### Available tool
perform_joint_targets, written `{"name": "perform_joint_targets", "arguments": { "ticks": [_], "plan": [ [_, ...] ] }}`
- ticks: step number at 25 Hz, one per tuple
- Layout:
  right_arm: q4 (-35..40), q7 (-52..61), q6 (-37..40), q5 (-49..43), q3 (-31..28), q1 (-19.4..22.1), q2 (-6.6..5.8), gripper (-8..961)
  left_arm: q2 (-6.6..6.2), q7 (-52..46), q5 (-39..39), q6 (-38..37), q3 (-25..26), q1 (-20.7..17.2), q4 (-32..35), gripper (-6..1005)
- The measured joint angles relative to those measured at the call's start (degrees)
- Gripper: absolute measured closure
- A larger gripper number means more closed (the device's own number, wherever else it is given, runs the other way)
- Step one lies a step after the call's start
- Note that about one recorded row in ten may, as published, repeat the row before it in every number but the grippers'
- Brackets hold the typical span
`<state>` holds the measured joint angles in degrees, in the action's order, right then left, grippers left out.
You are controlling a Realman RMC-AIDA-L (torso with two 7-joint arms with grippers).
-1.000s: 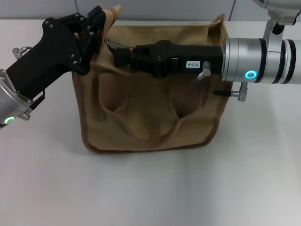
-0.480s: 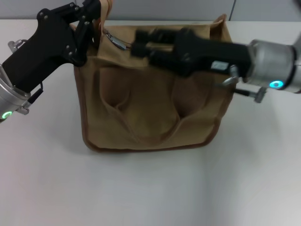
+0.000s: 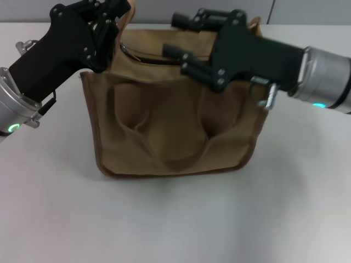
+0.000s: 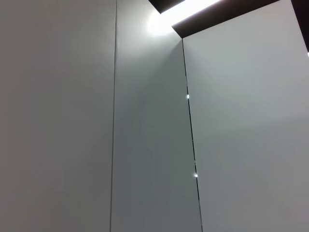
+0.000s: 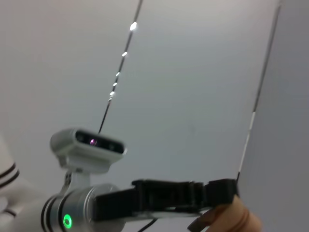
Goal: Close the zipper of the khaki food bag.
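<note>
The khaki food bag [image 3: 164, 131] stands upright on the white table in the head view, handles hanging down its front. My left gripper [image 3: 118, 16] is shut on a tan tab at the bag's top left corner; the right wrist view also shows that gripper [image 5: 212, 193] pinching the tab [image 5: 236, 220]. The zipper [image 3: 159, 59] runs across the top panel as a dark line. Its silver pull tab [image 3: 125, 50] lies at the left end, just below the left gripper. My right gripper [image 3: 178, 37] hovers over the middle of the top panel, open, holding nothing.
White table [image 3: 175, 219] surrounds the bag, with bare room in front and on both sides. The right forearm [image 3: 323, 76] reaches in over the bag's right top corner. The left wrist view shows grey wall panels [image 4: 145, 145] and a bright light strip at the top.
My right gripper has let go at the pull tab, swung right and upward and stands open. The left gripper keeps its hold on the corner, and the bag's top has shifted slightly.
</note>
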<state>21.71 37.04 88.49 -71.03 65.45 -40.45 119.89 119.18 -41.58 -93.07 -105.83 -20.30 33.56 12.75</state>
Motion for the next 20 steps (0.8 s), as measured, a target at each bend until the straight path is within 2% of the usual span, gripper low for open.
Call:
{"name": "perform_joint_targets", "arguments": {
  "ticks": [3, 6, 11, 15, 17, 18, 20],
  "plan": [
    [-1.14, -5.63, -1.1, 4.46, 4.15, -0.23, 0.0, 521, 0.0, -0.04, 0.0, 0.25, 0.0, 0.02, -0.06, 964],
    [-1.3, -7.69, -1.16, 7.7, 5.89, 0.26, 0.0, 527, 0.0, 0.04, 0.0, 0.39, 0.11, -0.12, -0.08, 963],
    [-1.18, -7.17, -0.94, 10.32, 6.17, 1.44, 0.0, 531, -0.17, 0.2, 0.0, 0.78, 0.33, -1.54, 0.41, 961],
    [-1.48, -6.89, -1.2, 10.38, 6.47, 1.86, -0.01, 531, -0.38, 0.63, 0.42, 2.02, 0.91, -4.26, 1.34, 960],
    [-1.62, -4.39, -1.24, 10.42, 6.07, 2.04, -0.01, 531, -0.39, 0.77, 1.58, 2.11, 1.23, -5.97, 1.89, 959],
    [-1.28, 1.41, -1.18, 10.45, 5.46, 2.31, -0.19, 531, -0.45, 0.78, 2.85, 2.01, 1.31, -7.47, 2.06, 959],
    [-0.74, 5.69, -0.89, 10.45, 5.27, 2.45, -0.35, 531, -0.5, 0.75, 3.7, 1.9, 1.31, -8.37, 2.17, 958]
  ]
}}
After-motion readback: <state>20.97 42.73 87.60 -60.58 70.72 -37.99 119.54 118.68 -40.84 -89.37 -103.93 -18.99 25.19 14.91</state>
